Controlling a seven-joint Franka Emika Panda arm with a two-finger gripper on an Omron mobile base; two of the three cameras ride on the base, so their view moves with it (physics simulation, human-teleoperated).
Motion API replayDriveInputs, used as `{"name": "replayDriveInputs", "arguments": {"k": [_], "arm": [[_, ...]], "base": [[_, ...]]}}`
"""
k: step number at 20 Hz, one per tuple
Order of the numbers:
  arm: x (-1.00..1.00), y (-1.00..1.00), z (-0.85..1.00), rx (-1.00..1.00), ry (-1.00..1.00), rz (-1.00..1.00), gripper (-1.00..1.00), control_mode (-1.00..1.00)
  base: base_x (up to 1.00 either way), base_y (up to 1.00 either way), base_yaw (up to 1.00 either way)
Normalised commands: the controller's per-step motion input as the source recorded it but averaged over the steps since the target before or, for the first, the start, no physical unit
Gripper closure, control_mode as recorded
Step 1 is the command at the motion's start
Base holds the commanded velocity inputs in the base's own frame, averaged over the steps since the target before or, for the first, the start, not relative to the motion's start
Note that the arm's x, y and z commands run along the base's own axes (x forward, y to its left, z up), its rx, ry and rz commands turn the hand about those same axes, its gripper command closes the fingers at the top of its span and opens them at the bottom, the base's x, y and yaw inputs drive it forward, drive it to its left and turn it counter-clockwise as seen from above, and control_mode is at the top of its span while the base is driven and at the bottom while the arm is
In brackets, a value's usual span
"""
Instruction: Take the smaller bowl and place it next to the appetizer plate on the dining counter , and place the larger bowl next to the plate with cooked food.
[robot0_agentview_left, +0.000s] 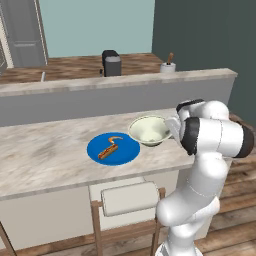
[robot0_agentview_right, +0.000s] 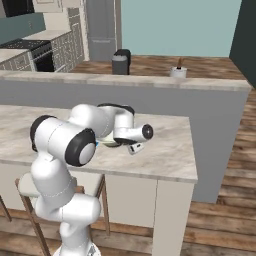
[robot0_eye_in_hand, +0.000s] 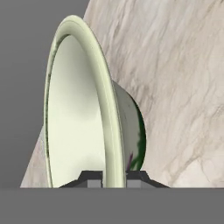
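The larger bowl (robot0_agentview_left: 148, 131), cream with a dark green band low on its outside (robot0_eye_in_hand: 139, 140), is on the dining counter (robot0_agentview_left: 45, 150), just right of the blue plate with cooked food (robot0_agentview_left: 113, 148). From the bowl's right side, my gripper (robot0_eye_in_hand: 114, 177) is shut on its rim, with one fingertip inside the bowl and one outside. In the right base view my own arm hides most of the bowl (robot0_agentview_right: 111, 144). I cannot tell whether the bowl rests on the counter or hangs just above it. The smaller bowl and the appetizer plate are out of view.
A stool (robot0_agentview_left: 129, 197) is tucked under the counter's front edge. Behind the counter rises a grey ledge (robot0_agentview_left: 115, 82), and beyond it stand a dark coffee machine (robot0_agentview_left: 111, 62) and a white pot (robot0_agentview_left: 167, 66). The counter ends at the right (robot0_agentview_right: 192, 150).
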Motion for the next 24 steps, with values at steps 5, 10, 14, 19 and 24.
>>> {"name": "replayDriveInputs", "arguments": {"k": [5,10,14,19,24], "arm": [[0.01,-0.01,-0.48,-0.03,0.01,0.0,1.0,-1.0],[0.04,-0.02,-0.35,0.0,0.05,0.0,1.0,-1.0],[0.0,0.06,-0.06,0.0,0.04,-0.01,-1.0,-1.0],[-0.02,0.0,0.12,0.0,-0.07,0.0,-1.0,-1.0],[-0.21,0.0,0.37,0.01,-0.21,-0.01,-1.0,-1.0]], "base": [[0.0,0.0,0.0],[0.0,0.0,0.0],[0.0,0.0,0.0],[0.0,0.0,0.0],[0.0,0.0,0.0]]}}
